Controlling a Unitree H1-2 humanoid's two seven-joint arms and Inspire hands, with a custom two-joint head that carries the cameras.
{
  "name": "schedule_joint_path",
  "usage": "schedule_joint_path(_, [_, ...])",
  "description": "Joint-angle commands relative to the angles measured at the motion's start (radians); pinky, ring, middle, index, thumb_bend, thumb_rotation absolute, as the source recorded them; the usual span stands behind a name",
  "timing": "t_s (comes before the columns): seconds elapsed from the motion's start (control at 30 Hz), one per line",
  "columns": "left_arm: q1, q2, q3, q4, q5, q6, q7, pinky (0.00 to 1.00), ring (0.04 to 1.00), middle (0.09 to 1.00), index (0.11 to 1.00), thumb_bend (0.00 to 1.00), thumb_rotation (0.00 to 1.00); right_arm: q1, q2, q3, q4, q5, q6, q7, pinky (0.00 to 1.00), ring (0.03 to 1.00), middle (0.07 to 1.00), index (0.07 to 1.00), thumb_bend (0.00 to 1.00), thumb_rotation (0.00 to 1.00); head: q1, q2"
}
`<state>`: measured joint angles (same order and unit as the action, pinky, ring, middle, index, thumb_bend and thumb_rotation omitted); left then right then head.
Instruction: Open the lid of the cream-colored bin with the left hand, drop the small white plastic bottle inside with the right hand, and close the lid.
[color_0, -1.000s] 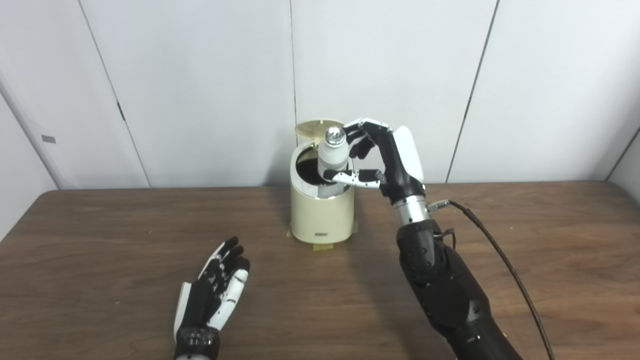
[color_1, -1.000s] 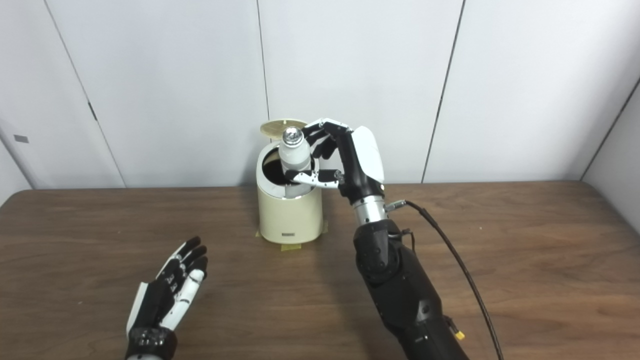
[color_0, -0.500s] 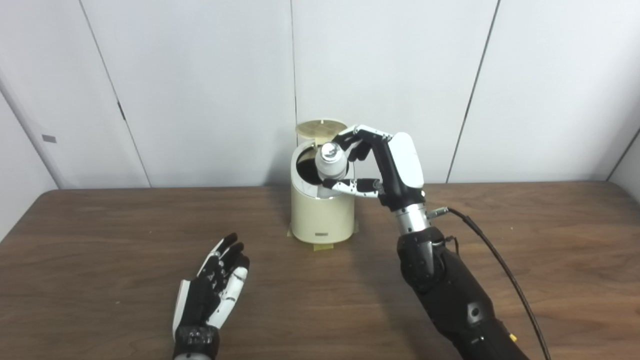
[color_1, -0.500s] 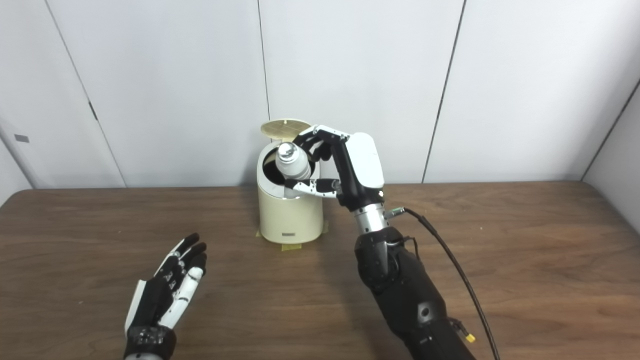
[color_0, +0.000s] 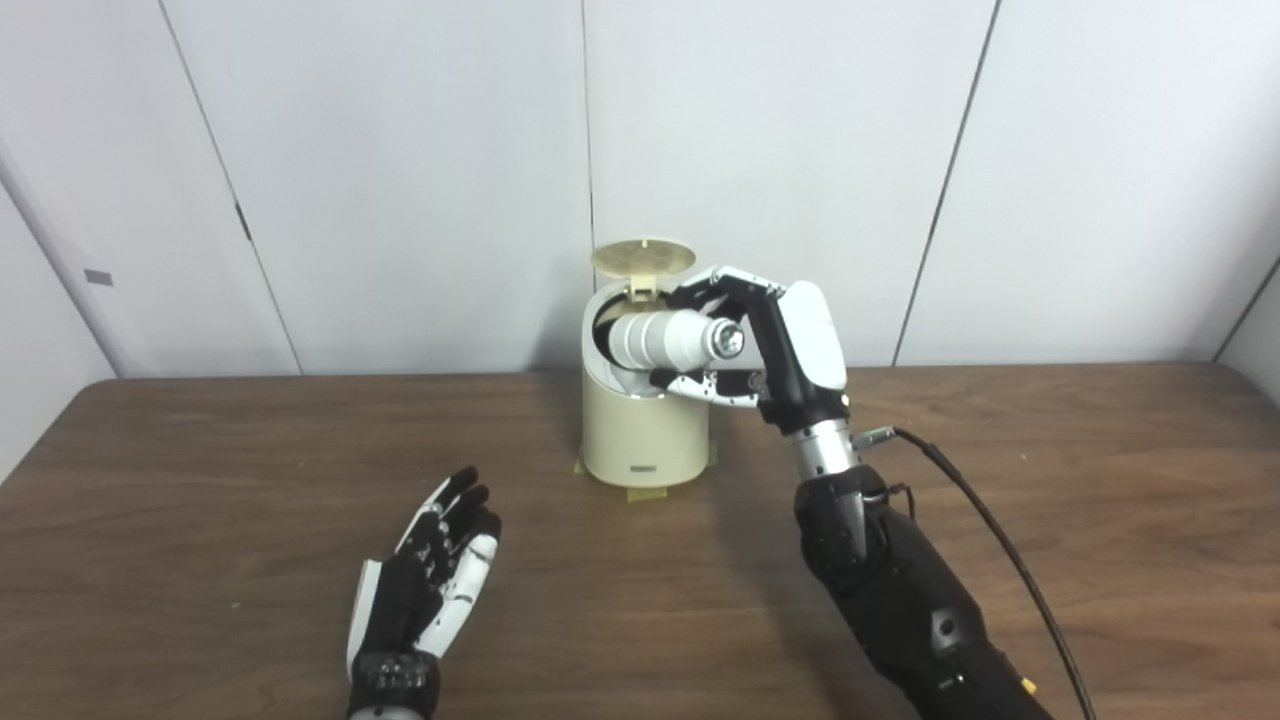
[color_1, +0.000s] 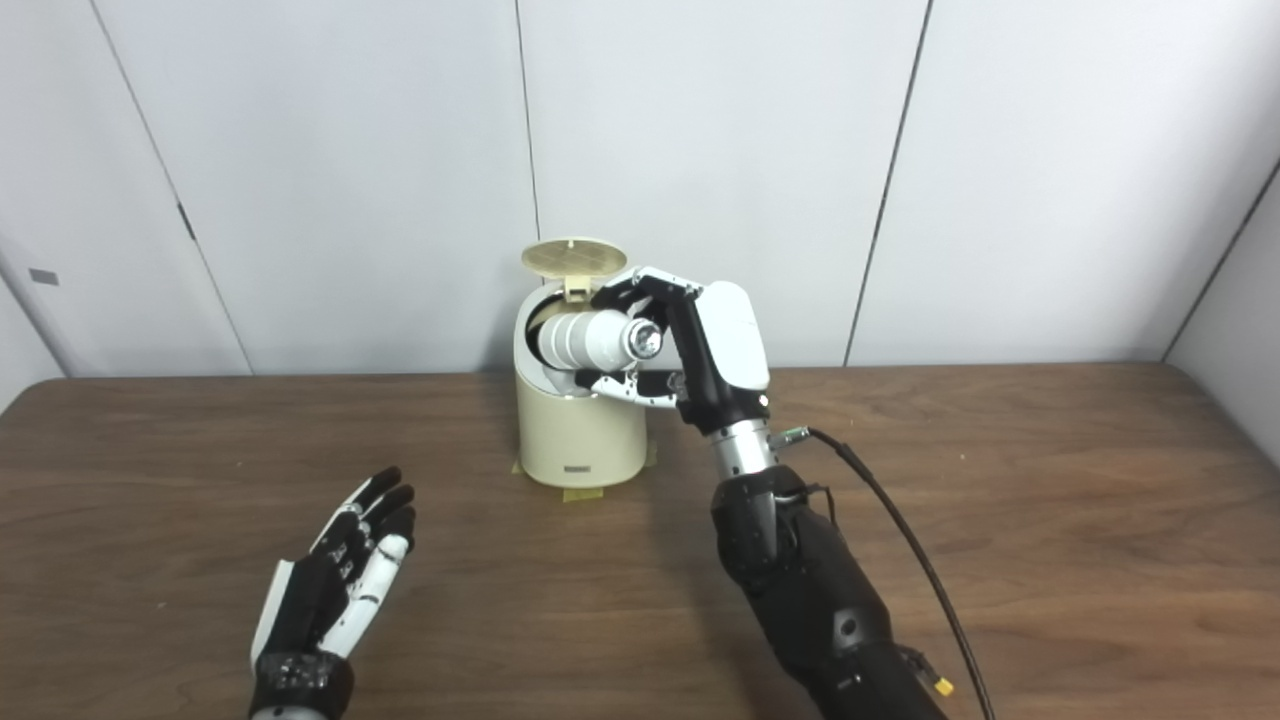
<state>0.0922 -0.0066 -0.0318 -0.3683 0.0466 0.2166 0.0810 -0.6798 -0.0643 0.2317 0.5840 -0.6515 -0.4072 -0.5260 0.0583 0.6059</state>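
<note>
The cream-colored bin (color_0: 640, 440) stands at the table's back middle with its round lid (color_0: 642, 258) flipped up behind the opening. The small white plastic bottle (color_0: 660, 340) lies on its side across the bin's mouth, base to the left and silver cap to the right. My right hand (color_0: 790, 335) is at the bin's right rim. Its fingers arch over the cap end, the thumb sits under it, and so it holds the bottle. My left hand (color_0: 430, 590) is held open above the table, front left, well away from the bin.
The brown wooden table (color_0: 200, 460) runs to a white panelled wall behind. A black cable (color_0: 990, 530) trails from my right wrist across the table's right side. Yellow tape (color_0: 640, 493) shows at the bin's base.
The bottle has gone from upright above the bin to lying sideways in its mouth, cap toward my right hand. The right hand dropped slightly. My left hand stayed still.
</note>
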Motion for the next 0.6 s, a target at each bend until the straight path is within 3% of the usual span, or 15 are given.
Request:
schedule_joint_path(0.0, [0.037, -0.027, -0.002, -0.029, 0.009, -0.023, 0.009, 0.85, 0.87, 0.871, 0.908, 0.54, 0.55, -0.061, 0.002, -0.002, -0.008, 0.004, -0.035, -0.023, 0.32, 0.384, 0.497, 0.521, 0.52, 0.0, 0.0, 0.001])
schedule_joint_path(0.47, [0.039, -0.024, -0.007, -0.022, 0.0, -0.037, 0.001, 0.85, 0.87, 0.871, 0.904, 0.55, 0.53, -0.078, 0.015, -0.003, 0.024, 0.001, -0.025, -0.049, 0.33, 0.385, 0.502, 0.519, 0.52, 0.0, 0.0, 0.001])
schedule_joint_path(0.57, [0.039, -0.018, -0.011, -0.017, 0.008, -0.044, -0.003, 0.84, 0.866, 0.869, 0.904, 0.55, 0.54, -0.08, 0.021, -0.003, 0.04, -0.022, -0.015, -0.09, 0.34, 0.388, 0.506, 0.518, 0.52, 0.0, -0.007, 0.0])
